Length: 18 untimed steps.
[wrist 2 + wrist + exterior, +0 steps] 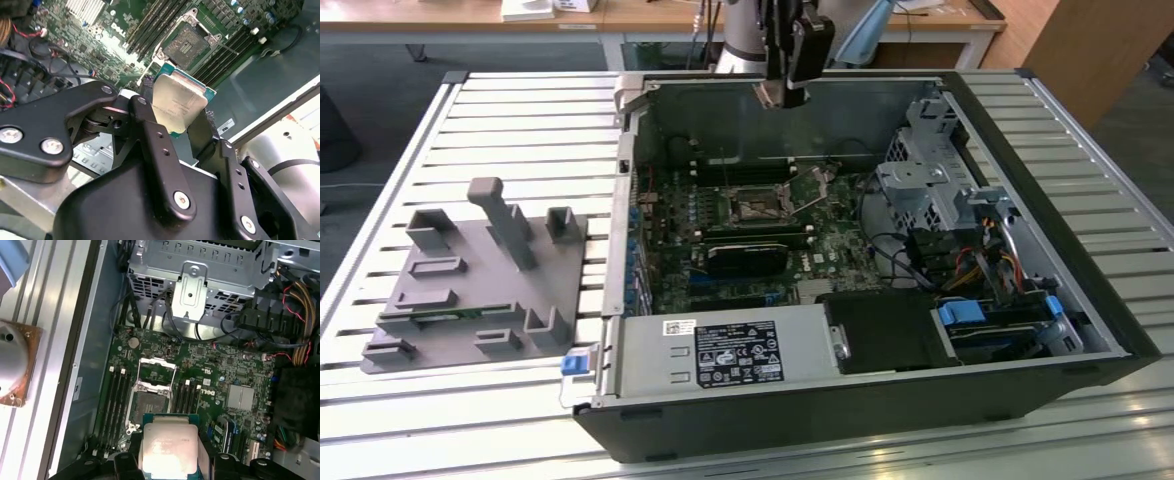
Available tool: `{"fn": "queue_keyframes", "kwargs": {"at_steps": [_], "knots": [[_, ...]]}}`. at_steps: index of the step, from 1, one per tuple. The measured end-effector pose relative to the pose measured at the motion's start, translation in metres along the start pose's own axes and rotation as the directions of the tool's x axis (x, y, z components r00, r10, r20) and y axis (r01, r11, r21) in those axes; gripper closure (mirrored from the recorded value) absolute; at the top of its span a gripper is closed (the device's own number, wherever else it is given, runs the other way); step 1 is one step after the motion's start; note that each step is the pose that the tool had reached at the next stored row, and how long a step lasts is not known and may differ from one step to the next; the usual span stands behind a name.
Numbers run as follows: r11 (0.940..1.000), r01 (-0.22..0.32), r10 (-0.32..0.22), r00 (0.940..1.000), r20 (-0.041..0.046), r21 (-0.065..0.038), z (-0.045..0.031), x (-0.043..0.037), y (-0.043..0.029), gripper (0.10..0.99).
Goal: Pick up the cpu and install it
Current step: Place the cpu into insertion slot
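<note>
The cpu (177,100), a flat square chip with a shiny silver top and a green rim, sits clamped between my black fingers (150,130). My gripper (783,96) is shut on it, high over the far side of the open computer case (1107,330). The empty cpu socket (754,206) lies on the motherboard below, with its metal frame lifted open. In the first wrist view the cpu (169,447) hangs above and just short of the socket (149,402). In the second wrist view the socket (187,46) lies beyond the chip.
Memory slots (116,395) flank the socket. A metal drive cage (927,190) and bundled cables (974,265) fill the case on the exterior view's right. The power supply (720,355) closes its near end. A grey fixture plate (467,290) with upright posts rests on the slatted table.
</note>
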<state>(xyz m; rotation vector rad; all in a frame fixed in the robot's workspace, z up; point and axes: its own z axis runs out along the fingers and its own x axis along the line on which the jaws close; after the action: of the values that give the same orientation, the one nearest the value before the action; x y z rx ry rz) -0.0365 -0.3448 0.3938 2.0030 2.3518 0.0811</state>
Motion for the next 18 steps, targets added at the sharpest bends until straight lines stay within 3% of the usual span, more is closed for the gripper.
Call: {"fn": "queue_keyframes", "kwargs": {"at_steps": [9,13,18], "knots": [[0.9944,-0.106,0.106,0.9943,0.0077,0.0,0.0009,0.0004,0.0,0.561],[0.9865,-0.164,0.164,0.9864,0.0121,0.0,0.0012,0.0005,0.0,0.561],[0.9715,-0.237,0.237,0.9713,0.0175,-0.001,0.0017,0.0006,0.0,0.561]]}}
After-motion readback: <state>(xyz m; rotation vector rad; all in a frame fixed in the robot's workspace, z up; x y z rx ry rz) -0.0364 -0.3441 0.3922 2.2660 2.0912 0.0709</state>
